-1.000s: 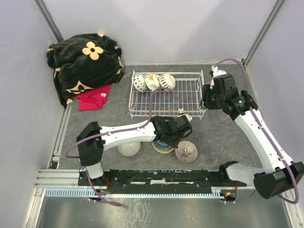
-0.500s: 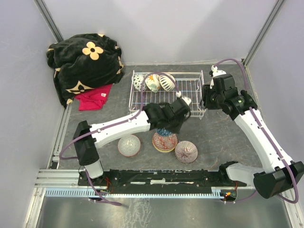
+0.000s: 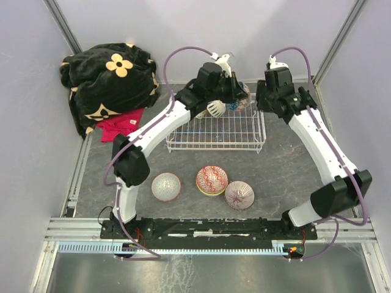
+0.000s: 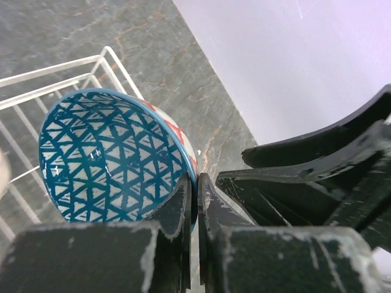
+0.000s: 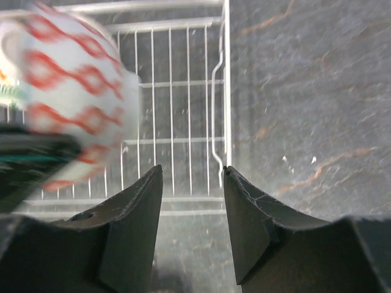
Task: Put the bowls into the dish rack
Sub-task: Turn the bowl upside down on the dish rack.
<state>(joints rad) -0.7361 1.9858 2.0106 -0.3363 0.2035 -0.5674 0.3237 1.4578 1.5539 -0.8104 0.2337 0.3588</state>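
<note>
My left gripper [image 3: 236, 93] is shut on the rim of a bowl [image 3: 238, 101] and holds it above the back right corner of the white wire dish rack [image 3: 215, 129]. In the left wrist view the gripper [image 4: 197, 180] pinches that rim, and the bowl [image 4: 104, 152] shows blue triangles inside and red-on-white outside. My right gripper [image 3: 263, 112] is open and empty beside the rack's right edge. In the right wrist view [image 5: 192, 183] the held bowl [image 5: 73, 104] is blurred at the left. A black-and-white bowl [image 3: 214, 109] stands in the rack; the arm hides the others.
Three bowls sit on the table in front of the rack: a pink-white one [image 3: 165, 186], a red patterned one [image 3: 211, 179] and a purple one [image 3: 239, 194]. A black flowered blanket [image 3: 107, 76] and a red cloth [image 3: 121, 125] lie at the back left.
My left gripper lifted the blue-triangle bowl off the red patterned bowl at the front and carried it to the rack's back right corner. The right gripper shifted slightly back.
</note>
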